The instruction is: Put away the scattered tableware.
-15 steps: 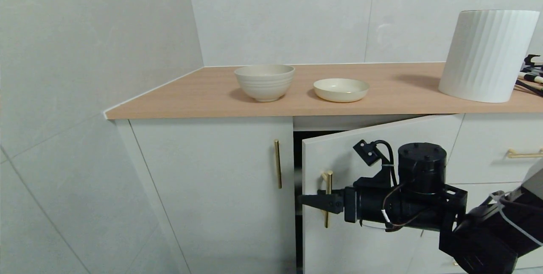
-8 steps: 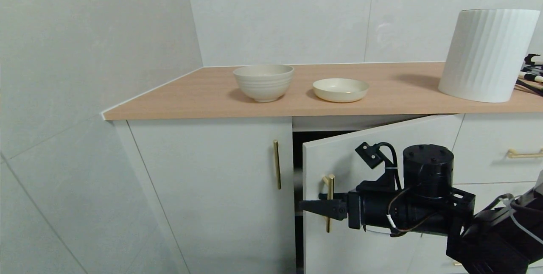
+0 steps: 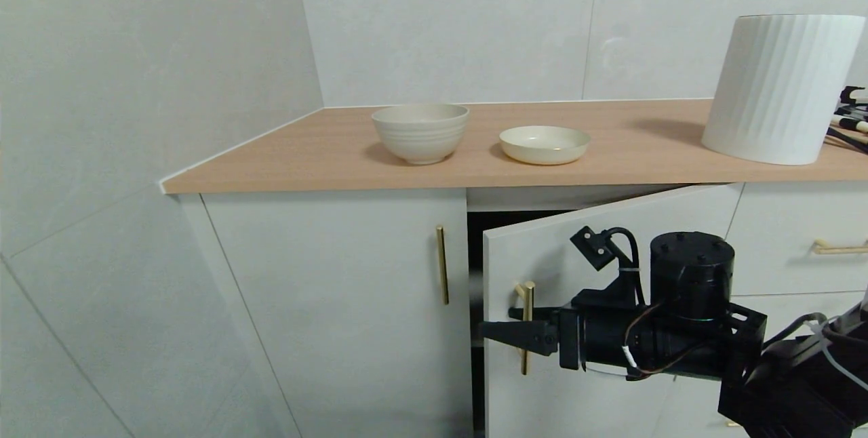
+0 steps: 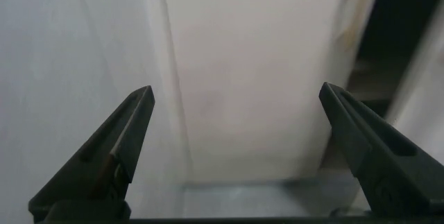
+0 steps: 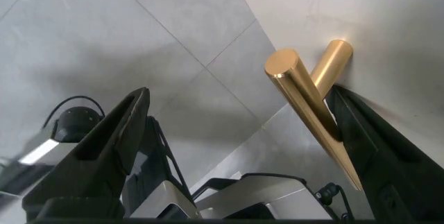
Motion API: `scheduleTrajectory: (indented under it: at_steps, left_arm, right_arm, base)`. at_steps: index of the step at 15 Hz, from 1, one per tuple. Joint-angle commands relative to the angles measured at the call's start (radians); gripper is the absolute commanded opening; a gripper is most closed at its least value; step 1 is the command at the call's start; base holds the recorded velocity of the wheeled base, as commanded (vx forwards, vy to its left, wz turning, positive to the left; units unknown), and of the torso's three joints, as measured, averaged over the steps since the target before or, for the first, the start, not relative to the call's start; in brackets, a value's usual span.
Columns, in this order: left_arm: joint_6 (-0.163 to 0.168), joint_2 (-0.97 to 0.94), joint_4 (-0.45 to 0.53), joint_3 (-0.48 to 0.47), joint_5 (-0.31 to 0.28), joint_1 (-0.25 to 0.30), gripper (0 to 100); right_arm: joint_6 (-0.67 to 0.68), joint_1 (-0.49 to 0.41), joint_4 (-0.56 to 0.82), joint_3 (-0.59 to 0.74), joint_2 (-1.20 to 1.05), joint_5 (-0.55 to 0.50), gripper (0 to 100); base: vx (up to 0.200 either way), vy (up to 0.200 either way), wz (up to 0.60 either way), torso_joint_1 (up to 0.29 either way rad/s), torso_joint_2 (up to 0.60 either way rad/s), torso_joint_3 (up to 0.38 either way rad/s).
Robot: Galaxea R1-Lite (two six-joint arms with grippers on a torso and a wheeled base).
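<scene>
A beige ribbed bowl [image 3: 420, 131] and a shallow cream plate [image 3: 544, 144] stand side by side on the wooden countertop [image 3: 305, 160]. Below them the right cabinet door [image 3: 597, 234] stands ajar, with a dark gap at its edge. My right gripper [image 3: 495, 331] is at that door's gold handle [image 3: 525, 295]. In the right wrist view the gripper [image 5: 243, 148] is open, and the handle [image 5: 305, 96] lies between its fingers, close to one of them. My left gripper [image 4: 239, 148] is open with nothing in it and faces a white panel.
A tall white ribbed container [image 3: 783, 85] stands on the counter at the right, with some utensils [image 3: 851, 119] beyond it. The left cabinet door [image 3: 339, 302] is closed and has a gold handle [image 3: 442, 264]. A drawer handle [image 3: 841, 246] is at the far right. A tiled wall closes off the left side.
My right arm has shifted slightly down and to the right with the handle between its fingers. The door has swung out a little further. The head view has shifted a touch.
</scene>
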Motion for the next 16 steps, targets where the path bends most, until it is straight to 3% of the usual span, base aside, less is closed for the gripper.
scheduleTrajectory:
  at_steps: [1,3,5,6,8,11,14,15,16]
  left_arm:
    - [-0.018,0.657,-0.054,-0.259,-0.321,-0.03,100]
    - [-0.021,0.869,-0.142,-0.311,-0.33,-0.136,100]
    - [-0.016,0.999,-0.188,-0.299,-0.315,-0.283,100]
    - [-0.018,1.058,-0.206,-0.294,-0.315,-0.32,100]
    - [-0.023,1.142,-0.246,-0.291,-0.315,-0.352,100]
    - [-0.029,1.346,-0.422,-0.213,-0.318,-0.426,100]
    - [-0.033,1.44,-0.564,-0.176,-0.315,-0.438,100]
    - [-0.058,1.444,-0.573,-0.177,-0.313,-0.438,100]
    - [-0.07,1.446,-0.576,-0.182,-0.313,-0.438,0]
  right_arm:
    - [0.001,0.023,0.001,0.005,-0.003,0.004,100]
    - [0.001,0.027,0.001,0.008,-0.002,0.002,100]
    - [0.001,0.026,0.001,0.01,-0.002,0.002,100]
    - [0.001,0.027,0.001,0.01,-0.002,0.002,100]
    - [-0.001,0.027,0.001,0.011,0.0,0.002,100]
    - [0.001,0.027,0.0,0.011,0.012,0.002,100]
    - [0.001,0.026,0.0,0.011,0.017,0.0,100]
    - [0.001,0.026,0.0,0.013,0.017,0.0,100]
    - [0.001,0.026,0.0,0.013,0.017,0.0,100]
  base:
    - [0.0,0.0,0.0,0.0,0.0,0.0]
    - [0.0,0.0,0.0,0.0,0.0,0.0]
    - [0.0,0.0,0.0,0.0,0.0,0.0]
    - [0.0,0.0,0.0,0.0,0.0,0.0]
    - [0.0,0.0,0.0,0.0,0.0,0.0]
    - [0.0,0.0,0.0,0.0,0.0,0.0]
    - [0.0,0.0,0.0,0.0,0.0,0.0]
    - [0.0,0.0,0.0,0.0,0.0,0.0]
    - [0.0,0.0,0.0,0.0,0.0,0.0]
